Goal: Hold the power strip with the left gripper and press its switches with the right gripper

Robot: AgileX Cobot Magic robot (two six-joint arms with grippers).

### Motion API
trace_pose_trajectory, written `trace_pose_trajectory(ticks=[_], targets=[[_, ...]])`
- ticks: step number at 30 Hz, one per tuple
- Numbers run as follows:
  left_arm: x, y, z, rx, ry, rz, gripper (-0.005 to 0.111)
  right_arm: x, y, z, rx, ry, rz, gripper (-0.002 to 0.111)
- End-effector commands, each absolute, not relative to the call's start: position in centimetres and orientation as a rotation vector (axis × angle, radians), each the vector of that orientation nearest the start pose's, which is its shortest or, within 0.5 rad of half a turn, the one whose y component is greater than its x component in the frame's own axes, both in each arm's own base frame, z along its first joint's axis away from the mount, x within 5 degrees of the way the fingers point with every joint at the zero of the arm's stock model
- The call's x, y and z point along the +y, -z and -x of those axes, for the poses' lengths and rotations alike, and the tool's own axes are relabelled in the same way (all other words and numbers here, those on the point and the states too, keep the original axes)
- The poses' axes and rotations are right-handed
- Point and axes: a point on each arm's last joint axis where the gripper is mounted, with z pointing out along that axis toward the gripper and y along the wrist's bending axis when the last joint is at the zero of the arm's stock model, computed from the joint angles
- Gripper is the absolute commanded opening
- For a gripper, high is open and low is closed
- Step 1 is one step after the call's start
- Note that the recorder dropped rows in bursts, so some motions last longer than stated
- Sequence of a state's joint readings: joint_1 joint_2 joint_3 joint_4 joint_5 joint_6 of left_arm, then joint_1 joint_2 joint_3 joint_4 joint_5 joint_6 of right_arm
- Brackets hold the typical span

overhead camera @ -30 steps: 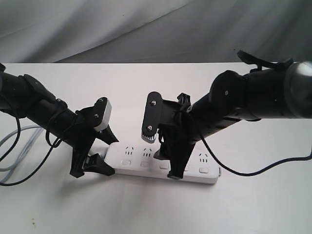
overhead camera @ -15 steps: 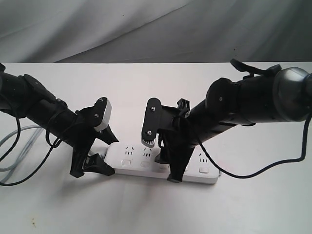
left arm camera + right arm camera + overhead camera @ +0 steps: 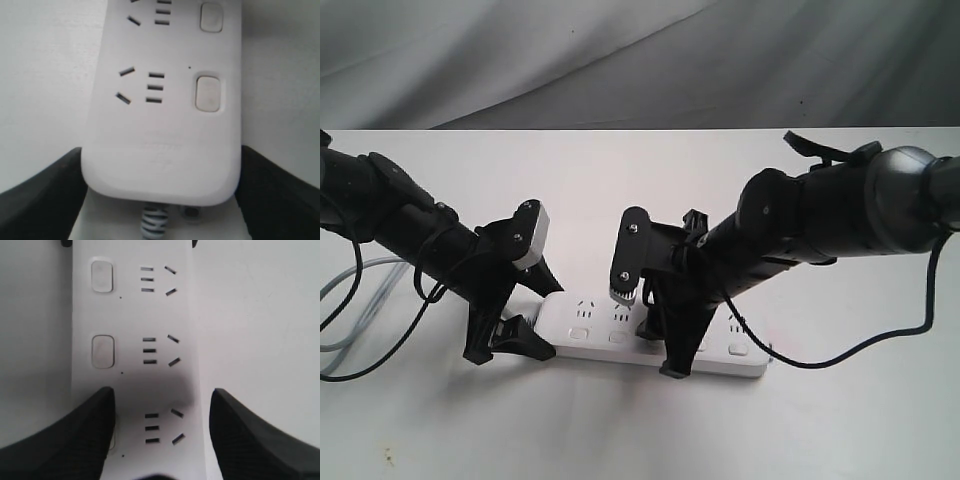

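Cord end of the power strip (image 3: 595,322) is clamped across its width in my left tool (image 3: 160,170), to pin it flat on the bench (image 3: 640,430) against pushes. My right tool (image 3: 160,395) has its jaws apart, one finger (image 3: 95,430) covering one of the switches (image 3: 103,351); pressing or not, I cannot tell. Visible sockets (image 3: 159,351) hold no plugs.

A creased grey cloth backdrop (image 3: 620,60) is hanging across the top of the frame; below it a white table (image 3: 620,440) is filling the rest, lying under soft, even light
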State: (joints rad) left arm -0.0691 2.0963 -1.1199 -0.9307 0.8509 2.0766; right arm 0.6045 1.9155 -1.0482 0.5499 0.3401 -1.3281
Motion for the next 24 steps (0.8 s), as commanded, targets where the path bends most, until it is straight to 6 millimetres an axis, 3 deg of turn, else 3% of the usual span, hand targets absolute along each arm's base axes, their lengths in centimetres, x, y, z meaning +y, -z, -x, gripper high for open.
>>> trace_pose_trajectory(ticks=[1, 6, 12, 24], targets=[[-8.0, -9.4, -35.1, 1.951, 0.616, -1.772, 0.068, 21.4, -13.0, -29.5, 1.999, -0.178, 1.775, 0.053], [-8.0, -9.4, -35.1, 1.951, 0.616, -1.772, 0.068, 21.4, -13.0, -29.5, 2.000, -0.180, 1.776, 0.053], [-8.0, -9.4, -35.1, 1.953, 0.617, -1.769, 0.068, 21.4, -11.6, -29.3, 2.037, -0.207, 1.813, 0.053], [-8.0, -9.4, -35.1, 1.951, 0.616, -1.771, 0.068, 21.5, -11.7, -29.2, 2.034, -0.207, 1.806, 0.053]])
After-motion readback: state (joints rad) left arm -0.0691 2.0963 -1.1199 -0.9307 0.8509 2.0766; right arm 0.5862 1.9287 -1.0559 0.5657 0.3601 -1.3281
